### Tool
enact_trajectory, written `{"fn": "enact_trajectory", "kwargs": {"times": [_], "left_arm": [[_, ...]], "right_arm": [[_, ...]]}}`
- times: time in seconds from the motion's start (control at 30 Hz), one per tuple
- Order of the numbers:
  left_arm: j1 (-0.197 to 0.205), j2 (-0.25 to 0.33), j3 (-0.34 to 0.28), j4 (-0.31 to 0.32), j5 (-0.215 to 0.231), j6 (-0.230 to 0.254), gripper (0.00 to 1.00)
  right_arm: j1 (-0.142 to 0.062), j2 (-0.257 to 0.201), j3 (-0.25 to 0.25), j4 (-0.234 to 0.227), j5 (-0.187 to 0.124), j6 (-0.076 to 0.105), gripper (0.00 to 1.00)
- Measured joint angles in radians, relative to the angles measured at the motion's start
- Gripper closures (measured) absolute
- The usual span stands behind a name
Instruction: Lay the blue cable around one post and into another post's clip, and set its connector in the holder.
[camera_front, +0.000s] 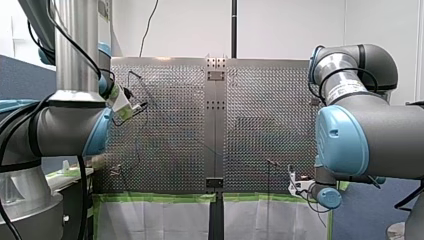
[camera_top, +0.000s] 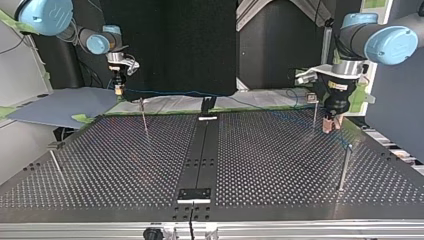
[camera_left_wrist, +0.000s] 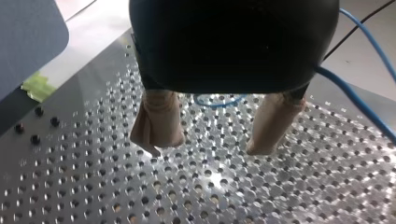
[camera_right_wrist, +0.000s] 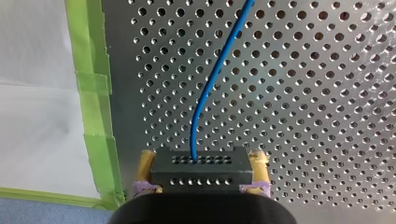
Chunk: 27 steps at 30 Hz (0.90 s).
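Our right pincer (camera_right_wrist: 201, 158) is closed on the black connector (camera_right_wrist: 201, 171), with a yellow pad pressed to each of its short sides. The blue cable (camera_right_wrist: 210, 88) leaves the connector's front face and runs out ahead over the perforated surface (camera_right_wrist: 303, 93), near the green tape (camera_right_wrist: 95, 116) along the edge.

Our left pincer (camera_left_wrist: 208, 145) is open. Its beige pads (camera_left_wrist: 159, 121) stand well apart with nothing between them, and it hangs low over the surface. The cable passes beside it, and a small loop of it lies behind the fingers.

In the top view the cable spans the far edge, from our right pincer at the view's left towards our left pincer (camera_top: 330, 125) at the view's right, sagging slightly. Four thin posts show, two towards the left (camera_top: 144, 117) and two at the right (camera_top: 343, 167). We cannot tell which carries the clip. The cable does not appear to be wrapped round any of them.

Handling, as we judge it:
- **Cable:** it is light and limp and follows any pull, though it probably springs back a little from bends. Its jacket looks smooth and may slide through the pads.
- **Connector:** it is rigid with flat sides, so it is the firm place to hold.
- **Routing:** pinch the cable across a straight run close to the post and keep the tension gentle. A hard tug could bend the slender posts or twist the connector in its grip.
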Motion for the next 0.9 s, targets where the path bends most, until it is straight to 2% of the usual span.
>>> {"fn": "enact_trajectory", "kwargs": {"times": [0.1,0.23,0.43,0.7,0.9], "left_arm": [[0.005,-0.002,0.026,-0.022,-0.025,0.026,0.0],[0.016,-0.002,0.053,-0.019,-0.054,0.056,0.0],[0.036,-0.002,0.063,0.006,-0.102,0.104,0.0],[0.055,-0.003,0.079,-0.002,-0.174,0.177,0.0],[0.052,-0.02,0.114,-0.004,-0.174,0.229,0.0]], "right_arm": [[0.0,0.0,0.0,0.0,0.0,0.0,1.0],[0.001,0.0,-0.001,-0.001,0.0,0.0,1.0],[0.004,0.0,-0.001,0.0,0.0,0.0,1.0],[0.007,0.0,-0.003,0.003,0.0,0.0,1.0],[0.008,0.0,-0.005,0.005,0.0,0.001,1.0]]}}
